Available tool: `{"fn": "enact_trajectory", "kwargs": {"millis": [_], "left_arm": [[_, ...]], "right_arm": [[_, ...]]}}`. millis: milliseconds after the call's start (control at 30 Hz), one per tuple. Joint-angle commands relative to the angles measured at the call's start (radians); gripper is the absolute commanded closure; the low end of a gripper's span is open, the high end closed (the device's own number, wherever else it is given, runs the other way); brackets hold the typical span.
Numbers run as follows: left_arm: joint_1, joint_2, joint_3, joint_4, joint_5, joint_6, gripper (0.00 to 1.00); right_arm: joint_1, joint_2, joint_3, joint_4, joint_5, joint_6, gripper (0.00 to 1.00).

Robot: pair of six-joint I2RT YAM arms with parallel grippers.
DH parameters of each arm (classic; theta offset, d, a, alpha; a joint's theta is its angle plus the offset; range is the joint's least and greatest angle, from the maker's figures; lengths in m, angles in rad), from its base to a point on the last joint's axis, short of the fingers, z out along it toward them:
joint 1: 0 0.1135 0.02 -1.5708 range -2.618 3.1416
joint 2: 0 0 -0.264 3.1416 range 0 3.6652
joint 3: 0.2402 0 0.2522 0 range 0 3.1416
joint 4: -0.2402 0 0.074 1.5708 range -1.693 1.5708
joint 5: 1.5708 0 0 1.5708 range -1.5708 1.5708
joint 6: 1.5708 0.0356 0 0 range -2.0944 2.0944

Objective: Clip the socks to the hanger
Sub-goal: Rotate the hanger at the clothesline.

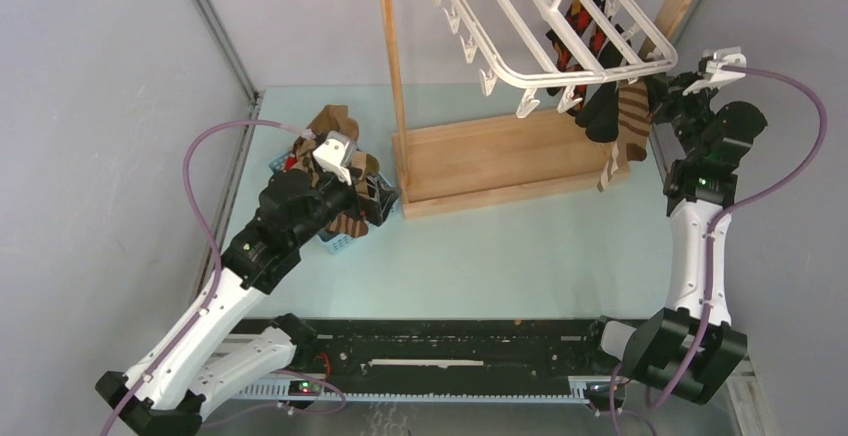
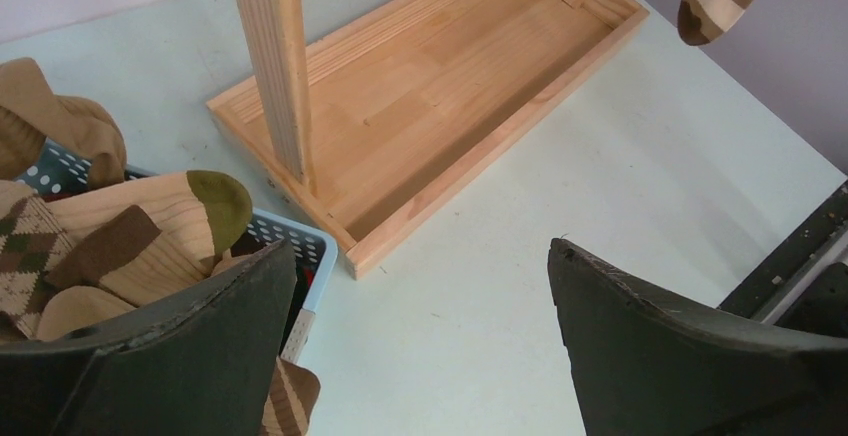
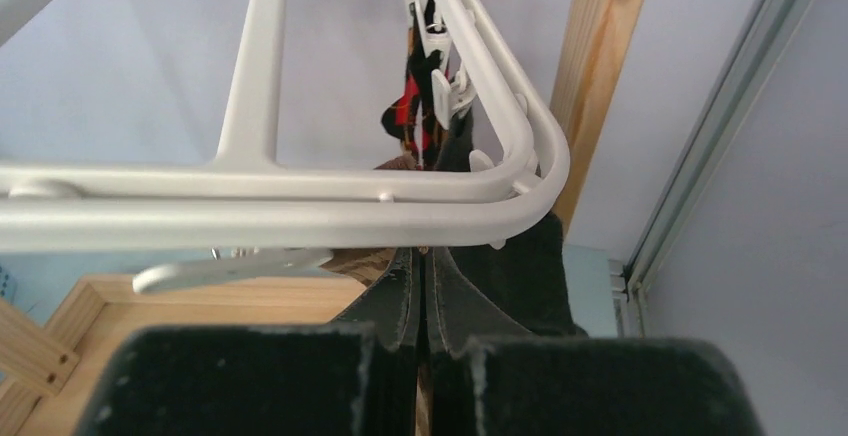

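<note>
While the hanger [image 3: 260, 218] hangs from the rail of the wooden stand [image 2: 450, 86] in the upper centre of the overhead view, the right pincer [image 3: 424, 266] sits at its near right corner, at the upper right of that frame. Its fingers are pressed together just under the curved white bar; whether they nip anything cannot be told. A striped sock [image 1: 628, 121] and a black sock [image 1: 600, 116] dangle from that corner, and an argyle sock [image 1: 580, 31] in red and black hangs farther back along the same side.

At the left of the overhead view the left pincer [image 2: 420, 248] hovers with its fingers wide apart, one over the blue basket [image 2: 300, 241], the other over the bare counter [image 2: 600, 186]. Several tan socks [image 2: 150, 226] lie heaped in the basket, which stands just beside the stand's base.
</note>
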Motion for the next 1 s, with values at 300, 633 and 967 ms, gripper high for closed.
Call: {"fn": "enact_trajectory", "kwargs": {"millis": [300,633,967], "left_arm": [[0.010,0.019,0.025,0.009,-0.016,-0.035,0.00],[0.011,0.043,0.028,0.023,0.001,-0.039,0.00],[0.013,0.044,0.009,0.044,0.032,-0.036,0.00]], "right_arm": [[-0.004,0.127,0.123,0.039,0.015,-0.021,0.99],[-0.007,0.214,0.206,0.013,0.007,-0.006,0.95],[-0.069,0.140,0.177,-0.055,-0.130,0.014,0.74]]}}
